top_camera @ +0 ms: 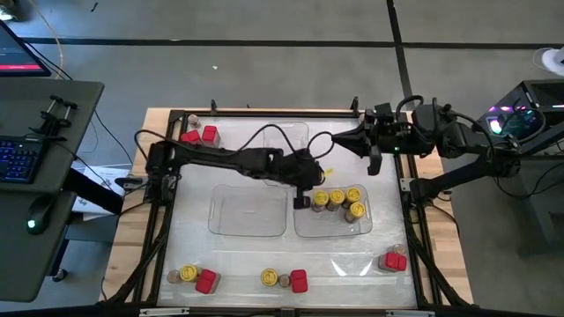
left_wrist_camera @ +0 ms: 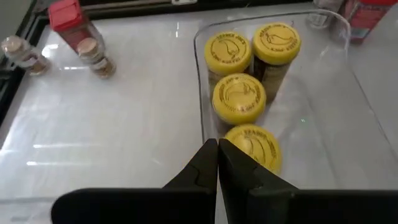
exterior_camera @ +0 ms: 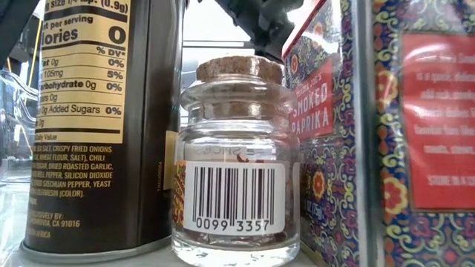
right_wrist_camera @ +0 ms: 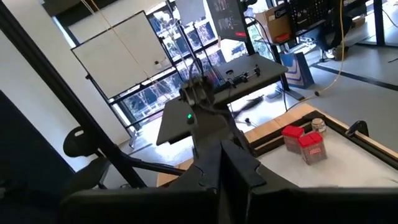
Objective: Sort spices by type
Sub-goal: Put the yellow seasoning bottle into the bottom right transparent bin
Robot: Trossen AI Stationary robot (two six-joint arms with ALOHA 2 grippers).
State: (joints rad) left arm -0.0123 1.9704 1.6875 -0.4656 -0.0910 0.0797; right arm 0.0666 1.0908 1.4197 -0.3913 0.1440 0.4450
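My left claw (top_camera: 302,199) is pressed together and empty, hanging at the rim of the clear tray (left_wrist_camera: 202,118); four yellow-lidded jars (left_wrist_camera: 239,98) stand in that tray just ahead of its tips; beyond them to one side, on the bare worktop (left_wrist_camera: 124,118), a red box (left_wrist_camera: 67,22) and small cork-topped jars (left_wrist_camera: 96,56) wait; my right claw (top_camera: 337,139) is likewise together, raised off to the far side.
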